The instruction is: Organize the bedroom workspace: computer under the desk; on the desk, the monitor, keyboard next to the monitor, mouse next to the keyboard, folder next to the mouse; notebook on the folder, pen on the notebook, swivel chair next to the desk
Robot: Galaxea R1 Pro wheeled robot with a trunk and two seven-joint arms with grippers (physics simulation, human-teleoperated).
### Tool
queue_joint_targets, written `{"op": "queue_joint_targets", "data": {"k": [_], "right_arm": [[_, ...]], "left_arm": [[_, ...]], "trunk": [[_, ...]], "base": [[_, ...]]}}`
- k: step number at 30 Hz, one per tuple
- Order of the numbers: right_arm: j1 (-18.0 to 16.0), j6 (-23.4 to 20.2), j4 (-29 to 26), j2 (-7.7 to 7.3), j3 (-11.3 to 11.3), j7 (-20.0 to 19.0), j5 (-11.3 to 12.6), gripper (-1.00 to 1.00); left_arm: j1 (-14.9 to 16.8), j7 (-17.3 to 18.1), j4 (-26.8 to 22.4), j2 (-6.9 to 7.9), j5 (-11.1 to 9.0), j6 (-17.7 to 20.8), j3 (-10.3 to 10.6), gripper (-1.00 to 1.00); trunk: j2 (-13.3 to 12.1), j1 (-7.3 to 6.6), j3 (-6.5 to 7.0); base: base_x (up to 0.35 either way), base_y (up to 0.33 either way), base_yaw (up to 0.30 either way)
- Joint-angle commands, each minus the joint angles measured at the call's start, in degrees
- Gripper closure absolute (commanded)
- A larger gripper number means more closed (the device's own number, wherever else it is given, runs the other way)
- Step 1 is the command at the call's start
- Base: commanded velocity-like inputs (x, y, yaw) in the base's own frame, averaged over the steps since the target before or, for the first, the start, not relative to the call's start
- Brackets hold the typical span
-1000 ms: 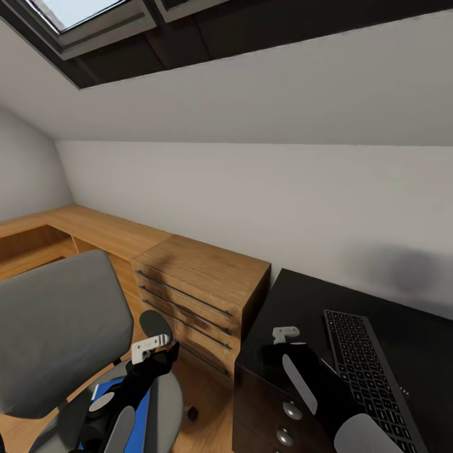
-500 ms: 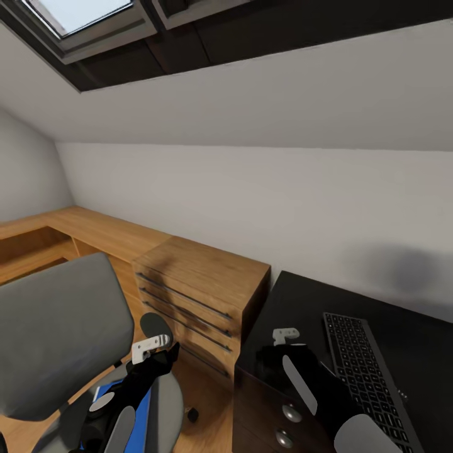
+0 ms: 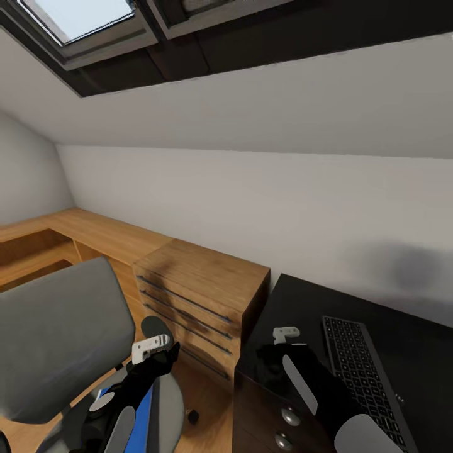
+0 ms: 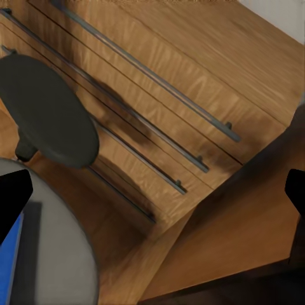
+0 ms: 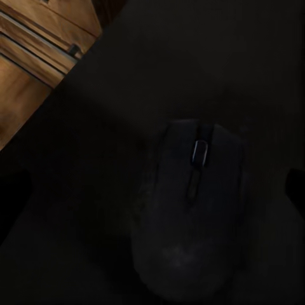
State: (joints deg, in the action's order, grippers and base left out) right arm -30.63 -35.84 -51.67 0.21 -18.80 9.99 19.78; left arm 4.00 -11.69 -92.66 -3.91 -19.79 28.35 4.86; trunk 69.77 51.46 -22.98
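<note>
The black mouse (image 5: 190, 216) lies on the glossy black desk (image 3: 302, 302), straight ahead of my right gripper (image 5: 154, 190), whose fingertips stand wide apart at the picture's two edges. In the head view that right gripper (image 3: 284, 336) hovers over the desk's near corner, left of the keyboard (image 3: 362, 377). The swivel chair (image 3: 56, 333) stands at the left with the blue folder (image 3: 143, 409) on its seat. My left gripper (image 3: 151, 347) hangs open over the seat's edge, near a black armrest (image 4: 47, 108), holding nothing.
A light wooden cabinet (image 3: 201, 283) with long bar handles stands between the chair and the desk. The desk's black drawer unit (image 3: 286, 418) with round knobs is below my right arm. A sloped white wall and a skylight (image 3: 75, 16) rise behind.
The whole head view has drifted a little, so the camera moved. Both grippers hold the same places and stay open.
</note>
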Motion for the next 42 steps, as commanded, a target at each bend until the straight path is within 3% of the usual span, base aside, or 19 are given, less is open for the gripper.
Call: {"op": "queue_joint_targets", "data": {"k": [1, 17, 23, 27, 42], "right_arm": [[-0.04, -0.07, -0.08, -0.03, -0.13, 0.54, 0.61, -1.00], [0.09, 0.42, -6.76, -0.38, 0.24, 1.12, 0.57, -1.00], [2.15, 0.36, -16.05, -0.46, 0.35, 4.66, 0.83, -1.00], [4.05, 0.34, -18.50, -0.41, 0.38, 5.64, 0.94, -1.00], [4.44, 0.28, -20.65, 0.04, 0.39, 5.83, 1.23, -1.00]], "left_arm": [[0.04, -0.52, -0.08, 0.01, -0.60, 0.21, 0.06, -1.00], [0.04, -0.54, -0.08, -0.05, -0.60, 0.22, 0.06, -1.00], [0.04, -0.60, -0.07, -0.05, -0.56, 0.22, 0.06, -1.00], [0.04, -0.55, -0.07, 0.01, -0.59, 0.22, 0.06, -1.00], [0.04, -0.52, -0.07, 0.04, -0.60, 0.39, -0.02, -1.00]], "trunk": [[-0.37, -0.22, 0.12], [-6.79, -3.74, 2.99], [-9.20, -5.06, 4.07], [-9.20, -5.06, 4.07], [-9.20, -5.06, 4.07]], "base": [[0.000, 0.000, 0.000], [0.000, 0.000, 0.000], [0.000, 0.000, 0.000], [0.000, 0.000, 0.000], [0.000, 0.000, 0.000]]}}
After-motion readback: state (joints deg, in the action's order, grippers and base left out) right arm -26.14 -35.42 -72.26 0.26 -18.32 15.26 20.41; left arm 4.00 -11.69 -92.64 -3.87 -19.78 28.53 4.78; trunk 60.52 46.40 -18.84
